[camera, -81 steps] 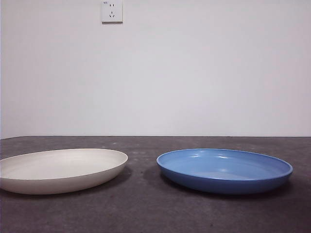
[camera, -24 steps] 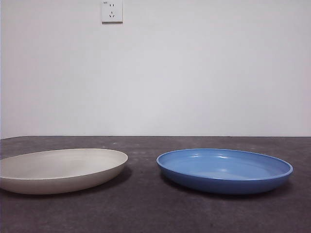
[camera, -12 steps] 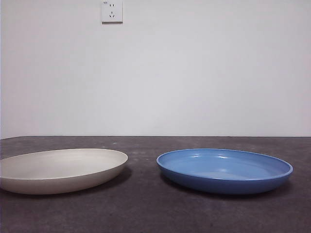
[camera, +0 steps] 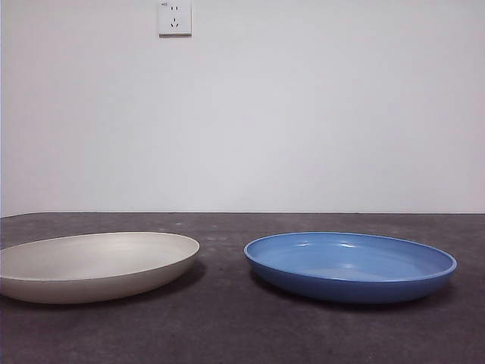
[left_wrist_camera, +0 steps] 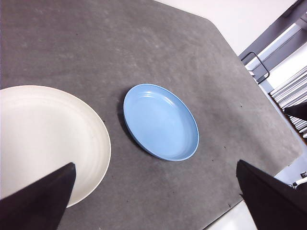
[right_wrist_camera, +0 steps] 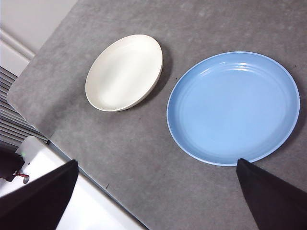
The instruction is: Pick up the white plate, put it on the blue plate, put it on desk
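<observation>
One white plate (camera: 95, 265) and one blue plate (camera: 350, 265) sit apart on my tabletop (camera: 227, 326), both empty. My left tool (left_wrist_camera: 156, 201) and right tool (right_wrist_camera: 156, 199) hover above, jaws spread, pinching nothing.

front low, wrists overhead — both plates shared

I find no text that I can read in any of my three views. The white plate (camera: 95, 265) and the blue plate (camera: 350, 265) carry no label, brand or number, and the desk (camera: 227, 326) has no marking on it. On the wall behind, the white socket plate (camera: 174, 17) shows only its plug holes; at its top left corner there is a very small dark mark, but it is too small for me to read
</observation>
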